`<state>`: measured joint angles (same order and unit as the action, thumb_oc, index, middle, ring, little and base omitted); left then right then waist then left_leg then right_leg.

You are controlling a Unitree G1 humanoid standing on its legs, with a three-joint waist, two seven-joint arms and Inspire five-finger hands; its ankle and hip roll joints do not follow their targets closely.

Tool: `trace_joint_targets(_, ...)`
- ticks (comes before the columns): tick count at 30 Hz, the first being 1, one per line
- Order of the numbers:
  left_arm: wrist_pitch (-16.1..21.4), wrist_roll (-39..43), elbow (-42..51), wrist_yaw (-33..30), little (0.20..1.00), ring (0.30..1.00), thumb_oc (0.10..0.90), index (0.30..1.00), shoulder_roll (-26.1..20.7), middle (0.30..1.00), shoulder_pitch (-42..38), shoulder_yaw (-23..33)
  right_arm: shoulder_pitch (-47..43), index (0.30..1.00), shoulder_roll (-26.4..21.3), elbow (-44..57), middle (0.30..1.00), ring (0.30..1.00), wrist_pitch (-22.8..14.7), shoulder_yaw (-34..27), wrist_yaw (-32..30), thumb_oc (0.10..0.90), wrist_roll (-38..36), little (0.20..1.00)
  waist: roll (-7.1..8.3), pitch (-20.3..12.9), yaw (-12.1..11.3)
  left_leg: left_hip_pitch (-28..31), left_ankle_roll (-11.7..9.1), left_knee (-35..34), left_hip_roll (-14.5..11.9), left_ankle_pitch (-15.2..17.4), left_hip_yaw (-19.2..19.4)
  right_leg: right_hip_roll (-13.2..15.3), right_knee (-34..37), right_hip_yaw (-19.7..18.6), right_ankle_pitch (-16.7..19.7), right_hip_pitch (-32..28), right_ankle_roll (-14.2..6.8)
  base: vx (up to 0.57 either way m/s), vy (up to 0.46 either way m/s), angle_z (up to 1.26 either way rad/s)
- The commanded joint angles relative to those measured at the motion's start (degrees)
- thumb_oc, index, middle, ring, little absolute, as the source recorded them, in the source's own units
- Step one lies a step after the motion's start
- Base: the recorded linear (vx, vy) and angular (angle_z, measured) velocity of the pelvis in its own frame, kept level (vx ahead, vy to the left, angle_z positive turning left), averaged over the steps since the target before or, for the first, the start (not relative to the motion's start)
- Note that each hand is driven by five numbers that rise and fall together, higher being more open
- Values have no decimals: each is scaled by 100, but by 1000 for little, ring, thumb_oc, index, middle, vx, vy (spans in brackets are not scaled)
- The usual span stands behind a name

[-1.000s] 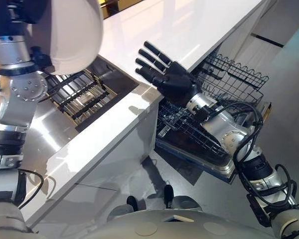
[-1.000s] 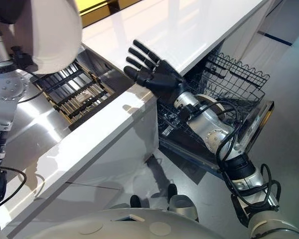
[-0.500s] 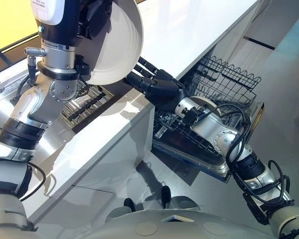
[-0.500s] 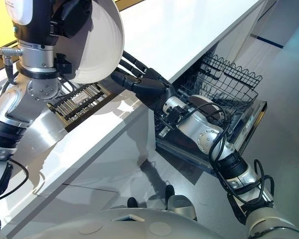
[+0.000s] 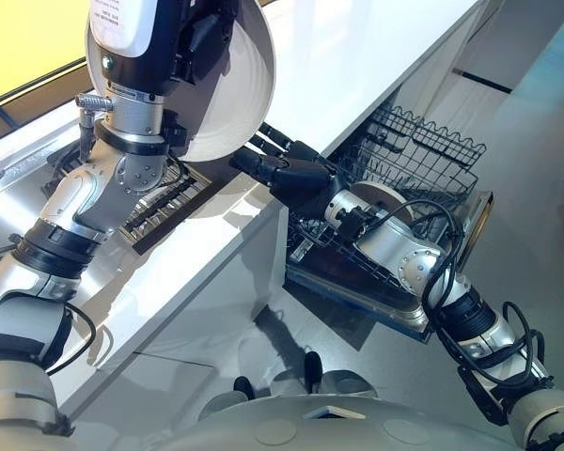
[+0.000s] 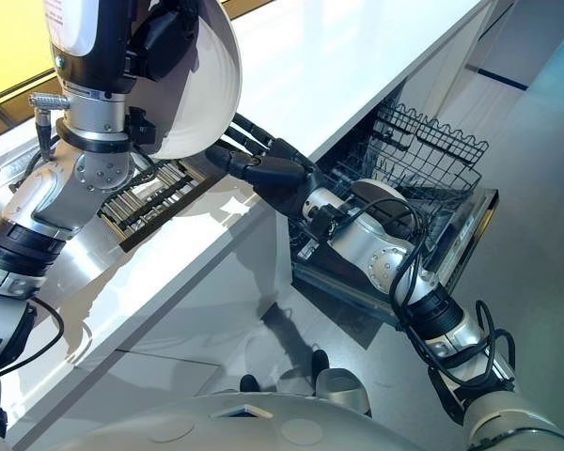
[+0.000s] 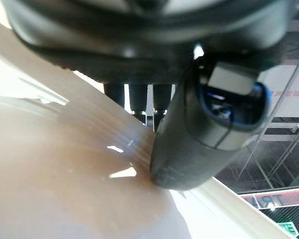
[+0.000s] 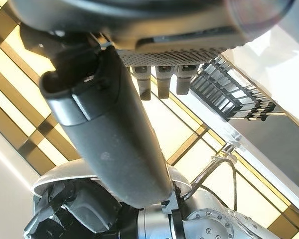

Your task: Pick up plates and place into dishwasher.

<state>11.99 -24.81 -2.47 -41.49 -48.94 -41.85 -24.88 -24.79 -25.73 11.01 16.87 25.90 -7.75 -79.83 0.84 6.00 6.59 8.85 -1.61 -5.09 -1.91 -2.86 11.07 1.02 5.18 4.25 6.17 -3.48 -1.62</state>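
Observation:
A white plate (image 5: 233, 94) is held up on edge above the counter, to the left. My left hand (image 5: 201, 39) is shut on its rim: in the left wrist view the thumb (image 7: 204, 129) presses on the plate (image 7: 50, 164) and the fingers curl behind its edge. My right hand (image 5: 287, 175) is open, its straight fingers stretched just under the plate's lower edge. Whether they touch it I cannot tell. The dishwasher (image 5: 423, 315) stands open at the right with its wire racks (image 5: 415, 150) pulled out.
A long white counter (image 5: 357, 56) runs diagonally, and its edge lies by my right hand. A dark slatted drying rack (image 5: 160, 199) sits in the steel sink (image 5: 94, 272) below the plate. Grey floor lies beyond the dishwasher door.
The left arm has swung the plate from the far left towards the middle. The right hand has dropped and reached left only a little, and is now just below the plate's rim.

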Motion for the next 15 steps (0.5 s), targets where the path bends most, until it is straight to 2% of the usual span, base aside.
trace_joint_targets(1,-44,-92,-298,-112,200,300,100,300,33,300,-772,-174,-860,900,596,285,900,900,-310,-154,316,800,-62,900,-6,-575,-33,-278,-5,9,108,142,-178,-284,-543,86,-640,11,-241,0,0,0)
trace_joint_targets(11,-210,-19,-867,-72,200,300,100,300,-359,300,-881,-248,-762,900,411,151,900,900,-65,-295,525,800,-34,900,-16,-593,-10,-293,-17,19,80,112,-158,-284,-540,85,-624,21,-236,0,0,0)
trace_joint_targets(14,-235,-26,-1010,-41,200,300,100,300,-397,300,-877,-228,-772,900,384,144,900,900,145,-292,637,800,101,900,-15,-604,-9,-296,-24,22,76,106,-166,-286,-527,76,-621,12,-231,0,0,0)
trace_joint_targets(15,-215,-38,-1135,-35,200,300,100,300,-433,300,-894,-222,-793,900,330,135,900,900,394,-268,729,800,300,900,-17,-618,-6,-297,-27,22,76,105,-166,-285,-520,75,-622,8,-229,0,0,0)
